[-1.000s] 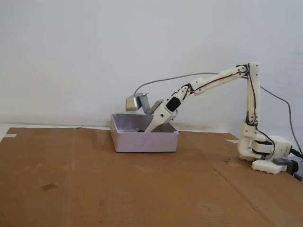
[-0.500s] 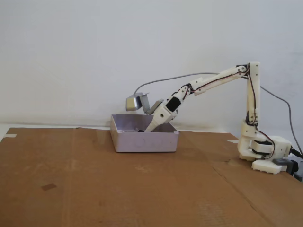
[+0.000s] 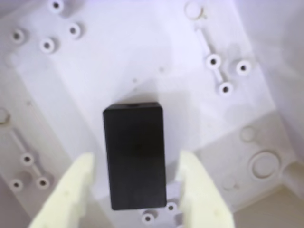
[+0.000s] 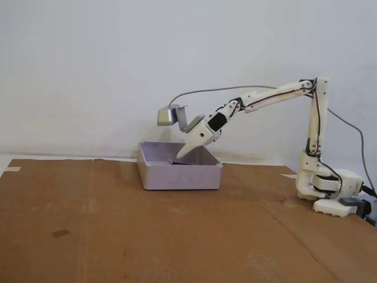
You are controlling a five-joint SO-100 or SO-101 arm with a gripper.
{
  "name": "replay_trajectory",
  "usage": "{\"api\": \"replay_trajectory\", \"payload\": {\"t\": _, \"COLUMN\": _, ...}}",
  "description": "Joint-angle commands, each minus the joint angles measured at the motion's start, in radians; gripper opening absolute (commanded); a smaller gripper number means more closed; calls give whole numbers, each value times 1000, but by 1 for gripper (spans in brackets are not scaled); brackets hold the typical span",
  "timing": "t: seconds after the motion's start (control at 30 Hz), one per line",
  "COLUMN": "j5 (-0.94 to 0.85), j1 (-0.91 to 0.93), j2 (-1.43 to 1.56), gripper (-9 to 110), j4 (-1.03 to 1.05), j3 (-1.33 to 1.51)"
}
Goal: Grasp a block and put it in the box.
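block (image 3: 135,156) flat in box (image 3: 142,57); fingers (image 3: 80,183) clear either side.

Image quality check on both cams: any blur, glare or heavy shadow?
Wrist view: soft overall, the tool's pale fingers blurriest at the bottom edge; the block reads as flat black with little surface detail; the box floor is brightly lit, slightly washed out. Fixed view: even, diffuse light, no glare, only faint shadows.

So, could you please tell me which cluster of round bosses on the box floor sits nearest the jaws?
The pair beside the block's near end, between the jaws.
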Motion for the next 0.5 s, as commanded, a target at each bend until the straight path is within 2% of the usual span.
{"api": "replay_trajectory", "payload": {"t": 0.0, "j5": -12, "j1": -12, "j2": 166, "gripper": 19, "j4": -34, "j3": -43}}
{"api": "replay_trajectory", "payload": {"t": 0.47, "j5": -12, "j1": -77, "j2": 281, "gripper": 19, "j4": -32, "j3": -43}}
